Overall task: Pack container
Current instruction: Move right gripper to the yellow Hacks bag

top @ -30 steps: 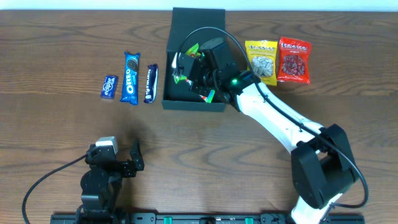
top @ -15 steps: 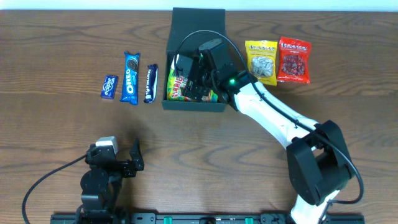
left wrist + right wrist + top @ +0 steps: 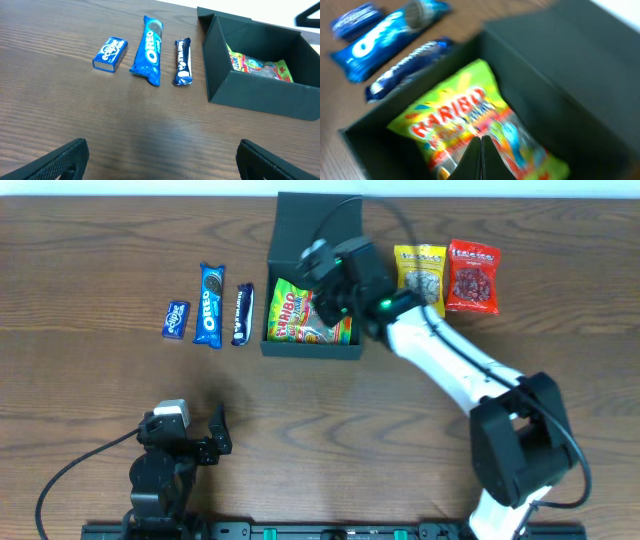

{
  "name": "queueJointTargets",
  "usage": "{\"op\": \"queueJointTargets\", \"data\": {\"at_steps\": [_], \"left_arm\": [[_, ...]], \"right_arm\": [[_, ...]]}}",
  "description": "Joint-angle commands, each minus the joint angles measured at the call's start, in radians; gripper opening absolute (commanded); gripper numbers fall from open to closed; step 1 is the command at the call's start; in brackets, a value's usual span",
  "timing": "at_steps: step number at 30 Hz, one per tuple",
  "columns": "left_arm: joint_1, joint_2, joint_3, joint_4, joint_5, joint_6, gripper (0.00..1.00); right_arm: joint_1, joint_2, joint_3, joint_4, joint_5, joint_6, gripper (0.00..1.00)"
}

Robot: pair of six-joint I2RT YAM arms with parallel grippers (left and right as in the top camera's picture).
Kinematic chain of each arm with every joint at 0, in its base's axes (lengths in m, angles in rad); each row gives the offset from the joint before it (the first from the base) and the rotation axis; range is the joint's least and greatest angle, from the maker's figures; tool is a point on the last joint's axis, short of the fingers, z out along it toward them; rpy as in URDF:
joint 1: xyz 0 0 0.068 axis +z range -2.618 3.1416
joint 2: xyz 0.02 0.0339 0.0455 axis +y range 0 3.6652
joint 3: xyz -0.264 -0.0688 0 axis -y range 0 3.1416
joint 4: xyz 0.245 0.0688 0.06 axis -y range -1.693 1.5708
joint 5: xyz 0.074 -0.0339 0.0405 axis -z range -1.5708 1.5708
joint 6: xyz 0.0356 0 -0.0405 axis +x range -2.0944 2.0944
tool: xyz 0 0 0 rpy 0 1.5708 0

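Observation:
The dark teal-green container (image 3: pixel 310 350) stands open at the back middle, its flap lid up behind it. A green and yellow Haribo bag (image 3: pixel 305 317) lies flat inside; it also shows in the right wrist view (image 3: pixel 455 117) and the left wrist view (image 3: pixel 255 65). My right gripper (image 3: pixel 322 295) hovers over the container's right half, fingers pressed together (image 3: pixel 481 139) with nothing between them, just above the bag. My left gripper (image 3: pixel 195 430) is open and empty (image 3: pixel 160 152), low over the table at the front left.
Left of the container lie a small blue packet (image 3: pixel 176 319), an Oreo pack (image 3: pixel 210 305) and a dark blue bar (image 3: pixel 242 314). To its right lie a yellow snack bag (image 3: pixel 420 278) and a red snack bag (image 3: pixel 472 276).
The right gripper brought the Haribo bag down into the container, let it go and has risen. The bag now lies flat. The left arm has not moved.

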Motion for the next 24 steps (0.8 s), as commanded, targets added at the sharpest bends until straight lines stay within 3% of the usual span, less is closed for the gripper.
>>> {"op": "queueJointTargets", "data": {"at_steps": [1, 5, 12, 13, 15, 17, 18, 24], "left_arm": [[-0.004, -0.005, -0.017, -0.008, 0.011, 0.014, 0.95], [-0.004, -0.005, -0.017, -0.008, 0.011, 0.014, 0.95], [-0.004, -0.005, -0.017, -0.007, 0.010, 0.014, 0.95], [-0.004, -0.005, -0.017, -0.006, 0.011, 0.014, 0.95], [-0.004, -0.005, -0.017, -0.007, 0.011, 0.014, 0.95], [-0.004, -0.005, -0.017, -0.007, 0.013, 0.014, 0.95], [-0.004, -0.005, -0.017, -0.007, 0.016, 0.013, 0.95], [-0.004, -0.005, -0.017, -0.005, 0.027, -0.002, 0.95]], "right_arm": [[-0.113, -0.071, 0.020, -0.022, -0.005, 0.221, 0.01], [-0.254, -0.090, 0.020, -0.074, -0.061, 0.250, 0.01], [-0.358, -0.090, 0.020, -0.129, -0.064, 0.250, 0.03], [-0.364, -0.090, 0.020, -0.128, -0.064, 0.250, 0.08], [-0.363, -0.090, 0.020, -0.128, -0.064, 0.250, 0.40], [-0.362, -0.090, 0.020, -0.126, -0.064, 0.250, 0.94], [-0.362, -0.090, 0.020, -0.124, -0.064, 0.250, 0.99], [-0.356, -0.090, 0.020, -0.127, -0.064, 0.250, 0.99]]}}
